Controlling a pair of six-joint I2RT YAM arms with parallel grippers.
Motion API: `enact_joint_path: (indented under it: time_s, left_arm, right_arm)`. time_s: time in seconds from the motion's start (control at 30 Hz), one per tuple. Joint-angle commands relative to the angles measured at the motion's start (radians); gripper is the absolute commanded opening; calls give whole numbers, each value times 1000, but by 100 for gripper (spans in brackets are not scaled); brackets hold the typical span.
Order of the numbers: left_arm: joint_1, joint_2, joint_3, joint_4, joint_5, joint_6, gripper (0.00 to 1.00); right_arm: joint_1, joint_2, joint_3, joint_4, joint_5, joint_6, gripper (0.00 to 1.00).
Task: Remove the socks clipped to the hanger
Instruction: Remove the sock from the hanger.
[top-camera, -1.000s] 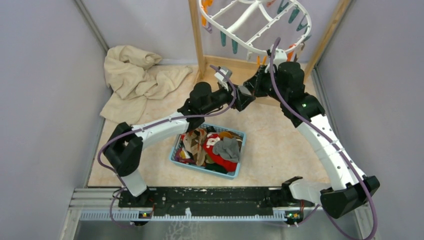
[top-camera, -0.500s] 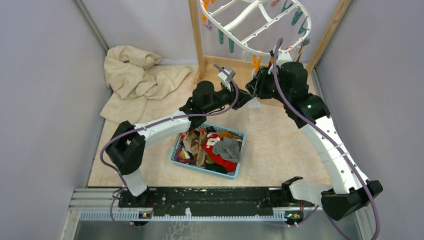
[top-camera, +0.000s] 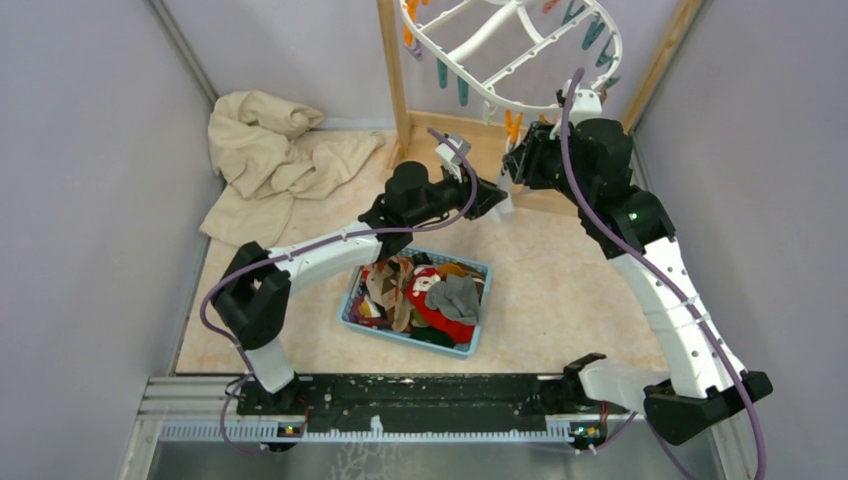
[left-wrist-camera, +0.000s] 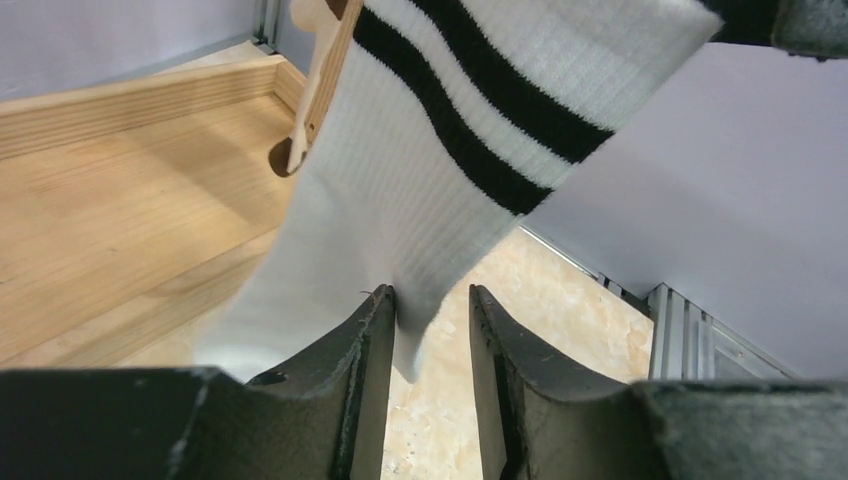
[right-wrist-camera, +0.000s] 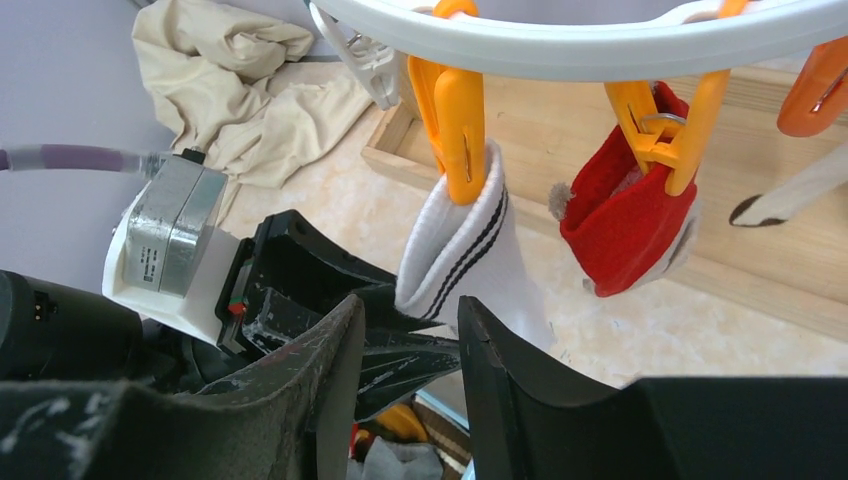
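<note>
Top external view, from the left: a crumpled cloth (top-camera: 270, 150) lies far left on the desk (top-camera: 560, 290), well clear of the work, and a basket (top-camera: 351, 295) of loose socks (top-camera: 430, 295) sits near centre under the left arm. The step in hand looks like freeing one striped sock (right-wrist-camera: 460, 265), which hangs from an orange clip (right-wrist-camera: 455, 120) on the hanger (right-wrist-camera: 600, 40). The left gripper (left-wrist-camera: 430, 300) is set narrow with the sock's lower end dipping into the gap, touching one finger but seemingly not clamped. The next move probably calls for closing on that end, then pulling down and near until the clip lets go. The right gripper (right-wrist-camera: 410, 305), slightly apart and empty, sits just beside the same sock, so the two arms are crowded. A red sock (right-wrist-camera: 620, 225) hangs on the next clip to the right. Room is tight on the far side, with the rack (top-camera: 394, 80) and its base beam close behind, and the right wall (top-camera: 740, 150) is near. The open desk by the basket is the free way out.
</note>
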Motion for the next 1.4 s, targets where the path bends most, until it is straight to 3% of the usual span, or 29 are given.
enact_joint_path:
  time_s: [0.0, 0.17, 0.33, 0.67, 1.03, 1.1, 1.2, 1.37]
  left_arm:
    - [2, -37, 1, -7, -6, 1, 45]
    - [2, -69, -24, -41, -40, 13, 77]
    - [2, -99, -54, -35, -54, 21, 99]
    - [2, 7, -1, 37, -32, 4, 99]
    - [1, 188, 161, 90, -98, -3, 99]
    - [1, 214, 193, 76, -126, 6, 90]
    - [3, 255, 261, 35, -134, 25, 59]
    - [7, 289, 324, 16, -114, 28, 34]
  right_arm:
    - [9, -20, 37, 21, 19, -15, 41]
    - [9, -29, 28, 12, 32, -18, 48]
    - [9, -33, 22, 5, 57, -27, 54]
    - [9, -55, 89, 7, 163, -19, 60]
    - [8, -63, 127, 15, 232, -13, 63]
    - [7, -38, 140, 8, 211, -18, 62]
    - [7, 27, 166, -17, 149, -23, 59]
    - [8, 74, 152, 45, 172, -29, 58]
